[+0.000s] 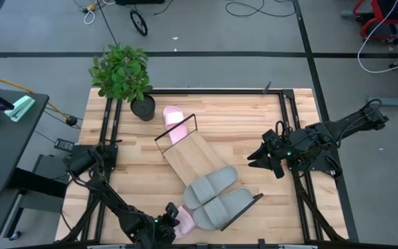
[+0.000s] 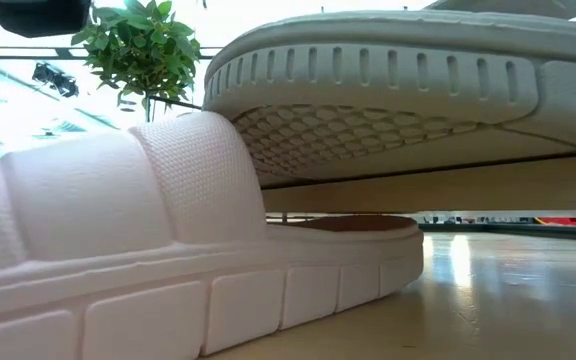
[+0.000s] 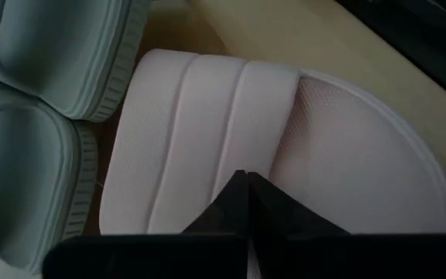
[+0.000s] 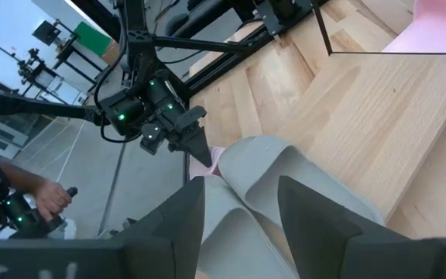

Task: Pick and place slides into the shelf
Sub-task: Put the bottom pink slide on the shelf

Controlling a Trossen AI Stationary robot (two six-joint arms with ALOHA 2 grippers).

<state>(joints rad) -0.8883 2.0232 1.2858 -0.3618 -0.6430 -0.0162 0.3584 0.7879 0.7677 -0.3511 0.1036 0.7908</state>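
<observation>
Showing the left gripper point(image 3: 248, 182) low at the near edge of the bench point(image 1: 213, 111), its fingers point(image 3: 231, 203) pressed together with their tips meeting on the ribbed strap of a pale pink slide point(image 3: 269, 139); whether any of the strap is pinched between them cannot be told. This slide lies on the bench just beside the near end of the shelf point(image 1: 188, 155), touching or nearly touching the two grey slides point(image 1: 216, 197). The grey pair rests side by side on the shelf's near end, partly overhanging its edge, as the low view shows one ridged grey sole point(image 2: 388, 90) above the pink one. The second pink slide point(image 1: 174, 122) lies at the shelf's far end, beside a potted plant point(image 1: 123, 72). The slides are soft, with wide ribbed straps and a finely textured footbed. The shelf is a long light-wood board set diagonally, with dark wire frames at both ends. The right gripper point(image 1: 258, 158) hovers at the bench's right side, fingers point(image 4: 316, 213) apart and empty.
</observation>
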